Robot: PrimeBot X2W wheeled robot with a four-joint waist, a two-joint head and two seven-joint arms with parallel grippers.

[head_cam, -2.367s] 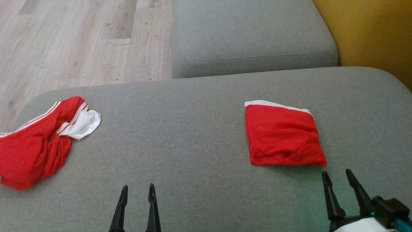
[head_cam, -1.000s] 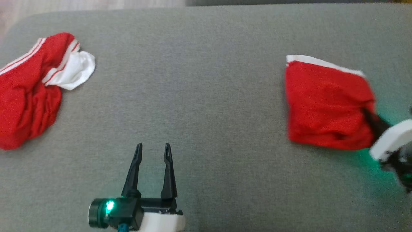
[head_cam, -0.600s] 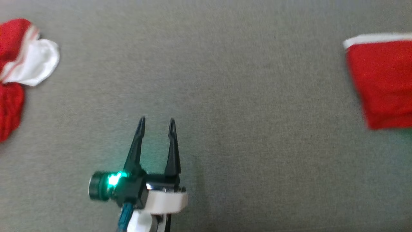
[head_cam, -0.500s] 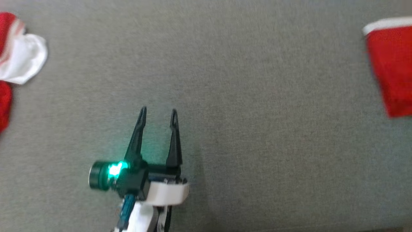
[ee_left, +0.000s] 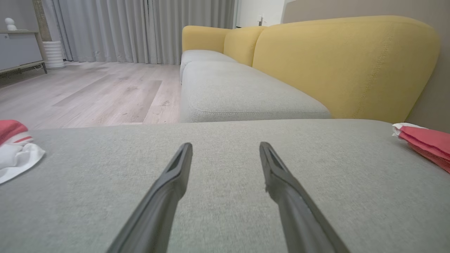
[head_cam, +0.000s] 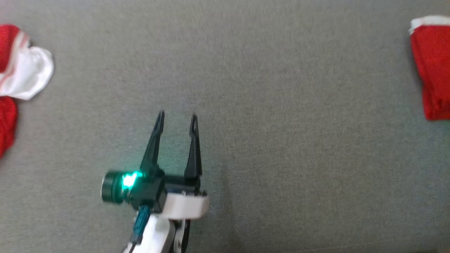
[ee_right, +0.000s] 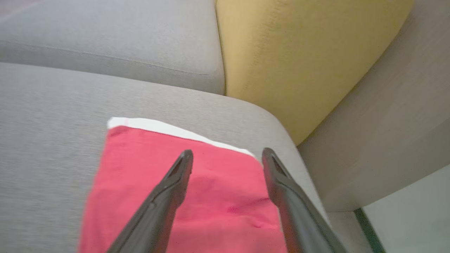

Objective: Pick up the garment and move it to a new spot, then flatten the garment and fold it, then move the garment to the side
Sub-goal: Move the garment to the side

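The garment (ee_right: 140,175) is a folded red square with a white band along its far edge. It lies flat near the right end of the grey cushion (ee_right: 52,105). It also shows as the red fold (head_cam: 432,66) and the flat red piece (ee_left: 425,142). My right gripper (ee_right: 227,154) hovers open just over its right part, with nothing between the fingers. My left gripper (head_cam: 177,117) stands open over bare cushion in the middle, and its two fingers (ee_left: 175,168) are spread wide.
A second, crumpled red-and-white garment (head_cam: 21,73) lies at the cushion's left end, seen too as a bunched heap (ee_left: 14,154). A yellow backrest (ee_right: 299,52) and another grey seat cushion (ee_left: 239,95) lie beyond. Wooden floor (ee_left: 88,91) is at the far left. The cushion's rounded right edge (ee_right: 291,154) drops off beside the folded garment.
My right gripper, open by the folded garment's near right corner a second ago, now stands open over it. The head camera has dipped and turned. The left gripper stays open.
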